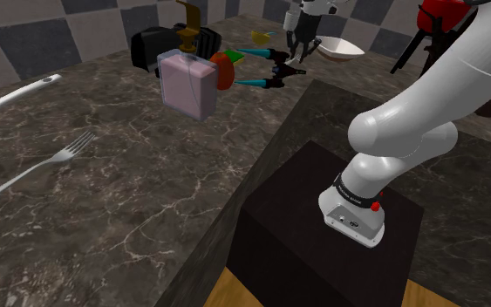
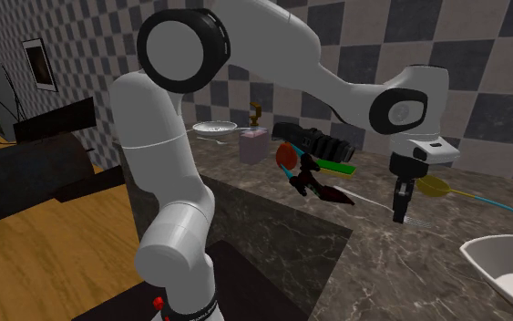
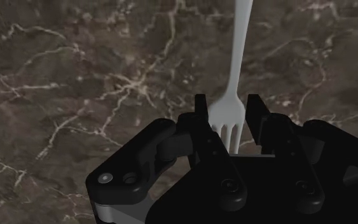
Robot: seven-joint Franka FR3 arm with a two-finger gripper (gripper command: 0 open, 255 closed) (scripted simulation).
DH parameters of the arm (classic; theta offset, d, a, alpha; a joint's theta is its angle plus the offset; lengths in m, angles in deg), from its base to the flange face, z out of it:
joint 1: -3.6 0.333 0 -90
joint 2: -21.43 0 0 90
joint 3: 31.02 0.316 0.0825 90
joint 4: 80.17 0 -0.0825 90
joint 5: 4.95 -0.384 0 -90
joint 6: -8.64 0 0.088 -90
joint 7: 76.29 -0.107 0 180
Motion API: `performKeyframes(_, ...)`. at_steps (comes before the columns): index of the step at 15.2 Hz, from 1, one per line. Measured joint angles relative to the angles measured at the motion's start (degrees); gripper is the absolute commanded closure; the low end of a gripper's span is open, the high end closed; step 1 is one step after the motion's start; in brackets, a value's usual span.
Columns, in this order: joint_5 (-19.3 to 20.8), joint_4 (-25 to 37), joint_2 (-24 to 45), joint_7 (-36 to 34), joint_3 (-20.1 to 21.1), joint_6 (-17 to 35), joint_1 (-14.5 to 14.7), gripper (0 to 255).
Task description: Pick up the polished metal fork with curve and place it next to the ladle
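Pale, polished metal fork lies flat on the dark marble tabletop. Its tined head sits between the spread fingers of the black hand, not yet pinched. Closing, lifting, carrying and placing all remain.

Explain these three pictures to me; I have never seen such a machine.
The machine is a white robot arm with dark joints, standing on a dark box. Its hand is a black two-finger gripper. One picture looks down from beside the box, one stands close by the arm's base, and one comes from a camera on the hand itself. There the open fingers stand either side of the prongs of a pale grey fork with a slim handle, lying on the dark marbled counter; nothing is held yet. Also on the counter: a pale pink box, a shallow white bowl and a second pale fork.
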Motion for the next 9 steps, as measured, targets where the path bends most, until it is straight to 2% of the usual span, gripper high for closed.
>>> performKeyframes(2, 0.00, -0.03, 0.01, 0.00, 0.00, 0.04, 0.00, 255)
performKeyframes(3, 0.00, -0.03, 0.02, -0.01, 0.00, 0.05, 0.00, 0)
performKeyframes(9, 0.01, -0.04, 0.02, -0.01, 0.01, 0.05, 0.00, 0)
